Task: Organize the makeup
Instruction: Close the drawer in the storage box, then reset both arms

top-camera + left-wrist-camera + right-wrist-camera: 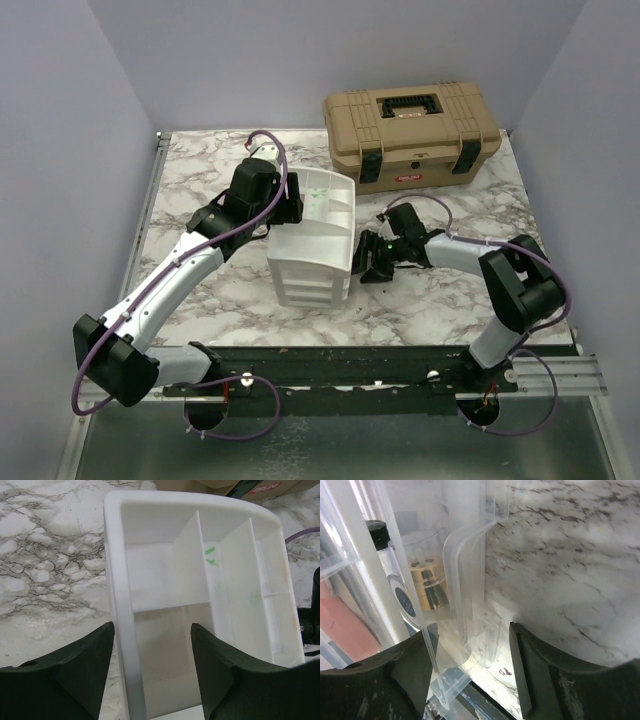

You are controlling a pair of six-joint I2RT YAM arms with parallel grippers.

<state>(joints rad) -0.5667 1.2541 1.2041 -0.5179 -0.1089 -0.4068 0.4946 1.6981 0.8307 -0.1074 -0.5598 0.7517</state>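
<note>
While right pincer (470, 635) gapes wide around clear drawer handle (465, 570), probably to move drawer, makeup (415, 597) lies inside it: blue-centred compact (402, 602), gold-capped piece (427, 580); pink item (345, 625) is in next drawer. Left pincer (151, 642), also wide, straddles top tray's (116, 555) left rim, likely bracing white drawer unit (310, 265) on table (200, 180).

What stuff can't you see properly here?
- Makeup: top view, hidden inside the drawer unit; right wrist view, blurry behind the clear drawer front.
- Toolbox insides: top view, lid shut.
- Lower drawers: left wrist view, covered by the tray.
</note>
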